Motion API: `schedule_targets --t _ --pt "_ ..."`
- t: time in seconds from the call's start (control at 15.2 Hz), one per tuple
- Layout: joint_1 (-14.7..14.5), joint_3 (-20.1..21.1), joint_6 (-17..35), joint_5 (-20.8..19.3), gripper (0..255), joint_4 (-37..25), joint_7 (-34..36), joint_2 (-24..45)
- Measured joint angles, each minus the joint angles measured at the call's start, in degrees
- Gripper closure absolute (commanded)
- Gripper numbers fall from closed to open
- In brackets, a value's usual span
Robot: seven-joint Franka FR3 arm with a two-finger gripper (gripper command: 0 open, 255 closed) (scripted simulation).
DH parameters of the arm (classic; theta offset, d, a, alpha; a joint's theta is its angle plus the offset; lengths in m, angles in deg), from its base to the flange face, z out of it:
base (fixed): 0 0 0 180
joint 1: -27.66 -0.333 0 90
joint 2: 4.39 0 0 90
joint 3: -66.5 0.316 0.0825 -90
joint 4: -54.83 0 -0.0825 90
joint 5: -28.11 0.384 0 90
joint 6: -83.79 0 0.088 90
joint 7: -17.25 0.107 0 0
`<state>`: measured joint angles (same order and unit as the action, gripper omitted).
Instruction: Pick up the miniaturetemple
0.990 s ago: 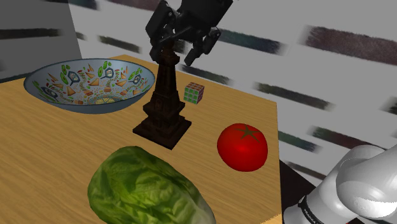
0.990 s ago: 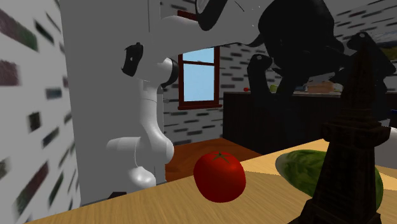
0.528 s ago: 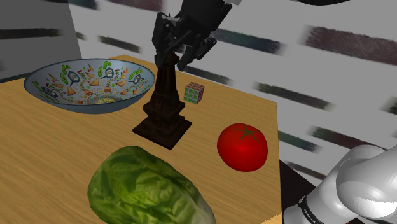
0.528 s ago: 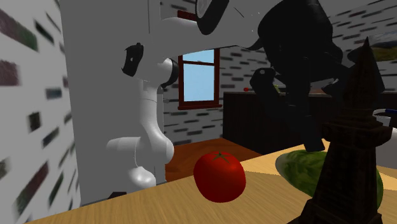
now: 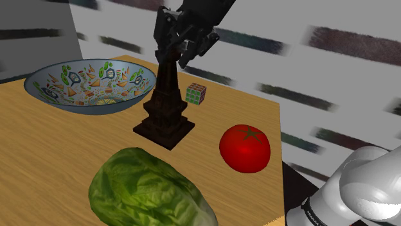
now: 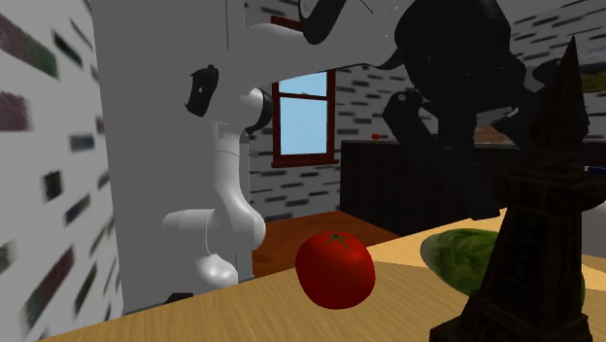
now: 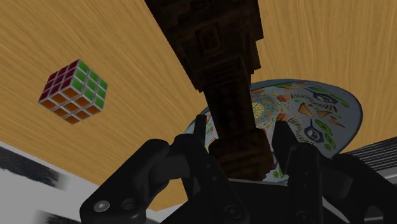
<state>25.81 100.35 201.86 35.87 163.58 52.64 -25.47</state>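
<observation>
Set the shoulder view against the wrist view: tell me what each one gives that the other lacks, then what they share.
Shoulder view's own: the lettuce, the tomato and the white arm link at its lower right. Wrist view's own: a close look at the black fingers clasping the dark miniature temple at its tip from both sides. Shared: the temple, the gripper shut on its top, the patterned bowl, the colour cube and the wooden table.

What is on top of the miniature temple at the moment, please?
The black claw sits over the dark temple, one finger on each side of its spire, clasping it. In the shoulder view the claw covers the spire's tip.
</observation>
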Motion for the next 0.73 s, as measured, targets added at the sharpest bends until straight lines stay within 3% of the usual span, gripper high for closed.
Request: schedule_targets --t 0.73 --pt "1.0 0.4 -8.3 -1.8 255 -10.9 0.8 3.0"
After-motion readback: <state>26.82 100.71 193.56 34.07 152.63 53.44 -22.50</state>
